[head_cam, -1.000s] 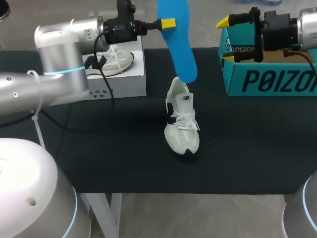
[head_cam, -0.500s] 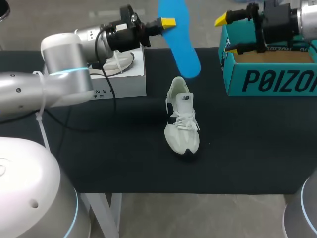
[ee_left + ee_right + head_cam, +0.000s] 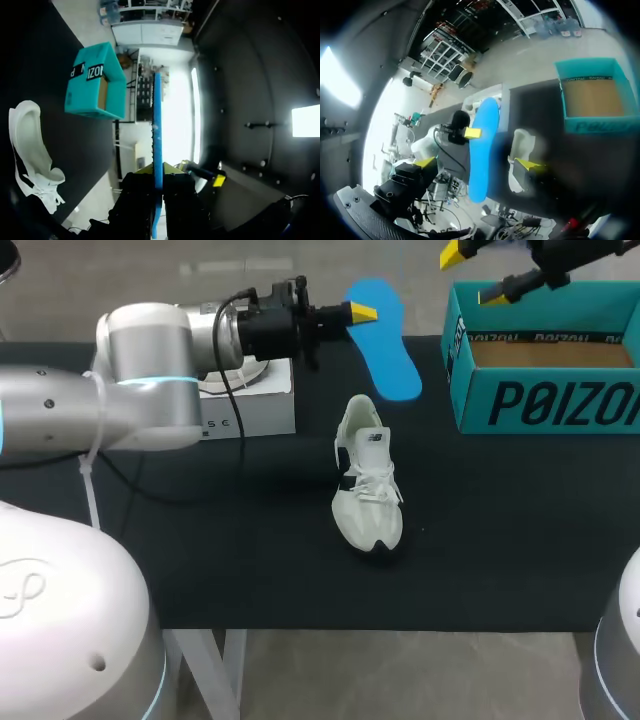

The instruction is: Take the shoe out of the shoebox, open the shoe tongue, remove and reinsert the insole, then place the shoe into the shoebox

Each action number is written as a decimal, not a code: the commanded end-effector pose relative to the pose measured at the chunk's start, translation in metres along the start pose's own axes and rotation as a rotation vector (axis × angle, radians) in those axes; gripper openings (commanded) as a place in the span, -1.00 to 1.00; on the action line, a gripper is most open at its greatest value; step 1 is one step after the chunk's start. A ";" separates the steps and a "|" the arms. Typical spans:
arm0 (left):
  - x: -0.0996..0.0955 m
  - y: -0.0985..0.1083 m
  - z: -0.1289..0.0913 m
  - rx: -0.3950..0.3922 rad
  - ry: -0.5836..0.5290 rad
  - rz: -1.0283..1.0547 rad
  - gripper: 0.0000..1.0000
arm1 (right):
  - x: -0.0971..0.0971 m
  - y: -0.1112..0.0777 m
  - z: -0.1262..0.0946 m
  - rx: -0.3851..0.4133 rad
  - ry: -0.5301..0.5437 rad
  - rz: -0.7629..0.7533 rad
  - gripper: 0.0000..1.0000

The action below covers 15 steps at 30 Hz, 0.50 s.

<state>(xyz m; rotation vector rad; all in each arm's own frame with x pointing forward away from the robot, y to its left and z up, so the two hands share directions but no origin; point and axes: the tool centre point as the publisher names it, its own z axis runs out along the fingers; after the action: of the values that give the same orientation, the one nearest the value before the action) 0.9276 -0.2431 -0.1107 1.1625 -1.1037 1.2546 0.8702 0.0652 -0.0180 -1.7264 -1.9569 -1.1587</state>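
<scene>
The white shoe (image 3: 366,480) sat on its sole on the black table (image 3: 500,560), outside any box. Up behind the shoe, the left gripper (image 3: 360,312) pinched the blue insole (image 3: 385,340) tight between both fingers (the insole hung in the air, apart from the shoe). The teal shoebox (image 3: 545,400) sat open behind the shoe, off to its right. Farther back on that side of the shoe, the right gripper (image 3: 472,275) hung with its fingers wide apart, holding nothing. A white box (image 3: 250,410) stood behind the shoe, off to its left.
</scene>
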 end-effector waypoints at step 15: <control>-0.011 -0.005 0.017 -0.128 -0.070 0.002 -1.00 | 0.026 0.005 0.002 0.352 -0.613 -0.276 1.00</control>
<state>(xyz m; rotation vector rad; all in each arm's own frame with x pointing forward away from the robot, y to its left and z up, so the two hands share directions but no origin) 0.9297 -0.2601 -0.1126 1.1335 -1.2380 1.1254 0.8618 0.0753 -0.0034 -1.6871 -2.4594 -0.7523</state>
